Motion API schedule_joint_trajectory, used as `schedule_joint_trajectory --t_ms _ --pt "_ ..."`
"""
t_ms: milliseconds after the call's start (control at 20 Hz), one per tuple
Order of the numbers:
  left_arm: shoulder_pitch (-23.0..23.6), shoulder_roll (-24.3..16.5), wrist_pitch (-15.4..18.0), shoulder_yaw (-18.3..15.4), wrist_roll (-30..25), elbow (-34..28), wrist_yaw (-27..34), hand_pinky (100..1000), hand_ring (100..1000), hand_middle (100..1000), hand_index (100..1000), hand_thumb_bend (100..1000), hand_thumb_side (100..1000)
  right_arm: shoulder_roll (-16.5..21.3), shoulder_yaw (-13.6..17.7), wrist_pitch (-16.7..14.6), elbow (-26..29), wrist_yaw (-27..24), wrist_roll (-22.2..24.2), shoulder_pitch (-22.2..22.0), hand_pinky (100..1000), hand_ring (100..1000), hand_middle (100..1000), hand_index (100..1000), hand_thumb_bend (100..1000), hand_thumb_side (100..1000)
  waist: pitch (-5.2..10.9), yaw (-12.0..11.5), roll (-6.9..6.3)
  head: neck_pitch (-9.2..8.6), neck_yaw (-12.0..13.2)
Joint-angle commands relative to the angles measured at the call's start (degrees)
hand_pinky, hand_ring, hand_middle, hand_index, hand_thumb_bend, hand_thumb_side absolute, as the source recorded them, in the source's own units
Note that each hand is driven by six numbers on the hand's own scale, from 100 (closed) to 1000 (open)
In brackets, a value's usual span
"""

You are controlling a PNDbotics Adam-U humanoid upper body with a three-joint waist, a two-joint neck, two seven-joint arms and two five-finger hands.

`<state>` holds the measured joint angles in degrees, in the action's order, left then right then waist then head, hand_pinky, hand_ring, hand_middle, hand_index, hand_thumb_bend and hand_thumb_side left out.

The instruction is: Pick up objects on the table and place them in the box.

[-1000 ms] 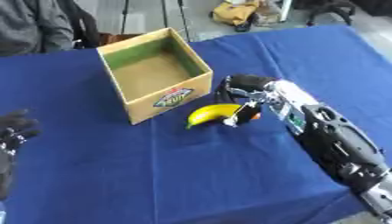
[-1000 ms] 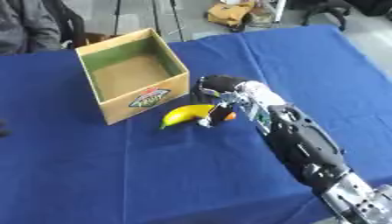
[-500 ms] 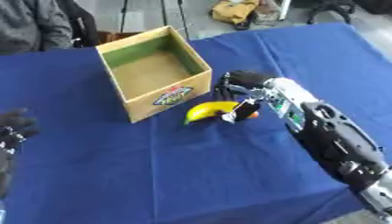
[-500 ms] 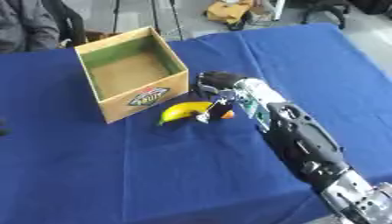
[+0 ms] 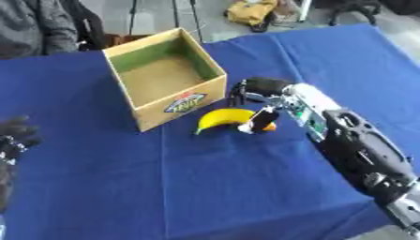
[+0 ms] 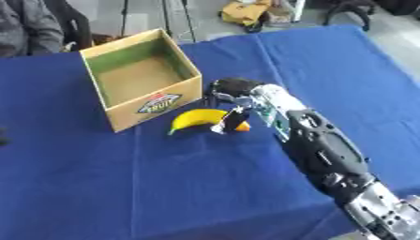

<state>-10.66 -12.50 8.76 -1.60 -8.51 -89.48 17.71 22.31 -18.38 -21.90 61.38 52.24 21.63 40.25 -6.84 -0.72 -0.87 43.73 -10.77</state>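
The robot's right hand point(image 5: 261, 93) reaches in from the lower right on a long black and silver arm and sits over the right end of a curved yellow banana point(image 5: 220, 118) that lies on the blue cloth-covered table point(image 5: 205, 187). Its dark fingers point(image 5: 262, 119) curl down at that end of the fruit, one of them dropping in front of the tip, and they appear closed about the banana, though the exact contact is partly hidden by the hand itself. A small orange patch point(image 5: 270, 126) shows just beside the lowered finger, on its right; what it is cannot be made out. The rest of the banana extends to the left of the fingers, its far tip pointing toward the lower left and resting on the cloth. Just beyond the fingers, up and to their left, stands an open brown cardboard box with a green inner lining and a printed label on its near wall point(image 5: 180, 101); the banana lies near that wall but apart from it, outside the box. The robot's left hand point(image 5: 15, 136) shows at the left edge of the left eye view, well away from the banana, dark and low, with its fingers loosely bent and holding nothing.
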Motion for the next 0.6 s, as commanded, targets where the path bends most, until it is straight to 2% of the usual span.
schedule_joint_trajectory --t_ms 50,550,600 --pt "-0.7 -0.4 0.0 0.1 -0.1 -0.8 0.2 727 735 734 592 258 1000 1.0 0.3 -0.2 0.1 0.5 0.7 0.8 640 624 635 745 289 377 0.67 0.0 -0.07 0.2 -0.1" --pt "-0.7 -0.4 0.0 0.1 -0.1 -0.8 0.2 728 735 734 592 258 1000 0.9 0.3 -0.1 0.0 0.5 0.8 0.8 630 609 615 731 279 374 0.66 -0.1 -0.07 0.18 -0.2" --pt "-0.7 -0.4 0.0 0.1 -0.1 -0.8 0.2 728 735 734 592 258 1000 0.9 0.4 -0.1 0.0 0.5 0.7 0.8 537 472 471 602 233 343 0.66 -0.1 -0.05 0.18 -0.2"
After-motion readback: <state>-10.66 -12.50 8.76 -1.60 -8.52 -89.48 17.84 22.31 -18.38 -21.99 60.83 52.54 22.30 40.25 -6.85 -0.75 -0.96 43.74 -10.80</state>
